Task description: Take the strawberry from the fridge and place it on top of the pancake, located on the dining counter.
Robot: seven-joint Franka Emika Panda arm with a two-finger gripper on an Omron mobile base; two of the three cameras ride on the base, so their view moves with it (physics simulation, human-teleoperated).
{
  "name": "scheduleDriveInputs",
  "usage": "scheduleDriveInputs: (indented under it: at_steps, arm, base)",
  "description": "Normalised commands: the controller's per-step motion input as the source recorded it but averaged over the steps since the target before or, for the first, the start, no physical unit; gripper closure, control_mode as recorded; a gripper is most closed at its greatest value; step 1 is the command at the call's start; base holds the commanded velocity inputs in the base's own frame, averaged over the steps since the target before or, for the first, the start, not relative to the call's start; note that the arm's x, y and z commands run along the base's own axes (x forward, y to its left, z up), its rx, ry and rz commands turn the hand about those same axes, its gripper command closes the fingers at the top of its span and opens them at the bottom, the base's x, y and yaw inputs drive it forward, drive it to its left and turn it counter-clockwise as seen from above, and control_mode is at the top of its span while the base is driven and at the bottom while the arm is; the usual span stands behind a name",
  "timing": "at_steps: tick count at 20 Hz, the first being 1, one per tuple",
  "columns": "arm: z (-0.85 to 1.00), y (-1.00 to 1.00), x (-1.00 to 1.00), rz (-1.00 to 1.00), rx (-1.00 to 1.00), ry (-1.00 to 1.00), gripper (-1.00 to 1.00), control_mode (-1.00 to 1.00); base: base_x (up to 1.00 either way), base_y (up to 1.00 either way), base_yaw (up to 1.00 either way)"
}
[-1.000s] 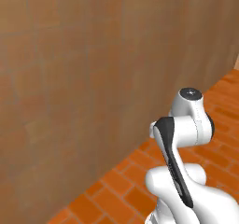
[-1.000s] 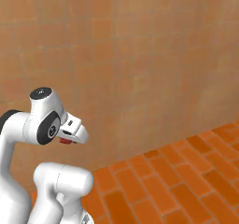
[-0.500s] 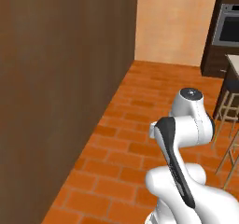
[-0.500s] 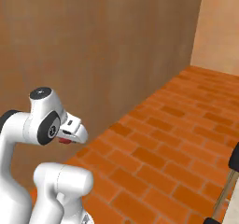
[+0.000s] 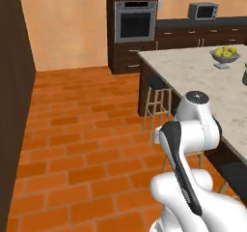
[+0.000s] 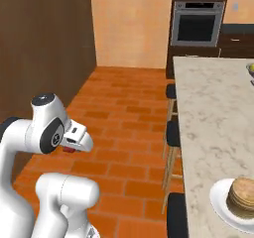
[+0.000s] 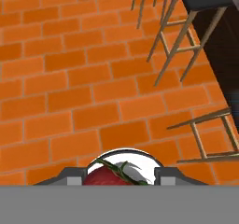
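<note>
**Strawberry in hand, base turning towards the dining counter — drop risk during carry**

Gripper (image 7: 120, 181): fingers closed down on the strawberry (image 7: 108, 178), gap no wider than the fruit. In the hand view it sits right at the bottom edge between the two dark tips, hanging over the brick floor (image 7: 70, 78). In the right base view a speck of red shows under the hand, tucked against the arm.

Strawberry look: red rounded lump with a thin green stem strand across the top, a pale round patch behind it. Only the upper part shows, so I can't tell how deep it sits in the grip.

Risks, my read:
- Small round fruit, narrow contact. A swing or base jolt could roll it out onto the floor.
- Squeezing harder to fix that may crush it.
- Stools (image 6: 171, 133) line the near edge of the dining counter (image 6: 208, 113). Driving in tight could clip them.
- Target is small: pancake (image 6: 241, 196) on a white plate (image 6: 218, 195) close to the counter edge. Releasing off-centre or from too high likely means it rolls off the stack.

Further back: fruit bowl (image 5: 225, 57) on the counter, wall ovens (image 5: 135, 25) beyond.
</note>
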Motion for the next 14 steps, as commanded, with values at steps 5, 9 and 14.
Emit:
scheduleDriveInputs:
  at_steps: [5,9,14]
  arm:
    - [0.00,0.00,0.00,0.00,0.00,0.00,1.00,1.00]
    - [0.00,0.00,0.00,0.00,0.00,0.00,1.00,1.00]
    - [0.00,0.00,0.00,0.00,0.00,0.00,1.00,1.00]
  base:
    - [0.00,0.00,-0.99]
    - [0.00,0.00,-1.00]
    - [0.02,0.00,-0.98]
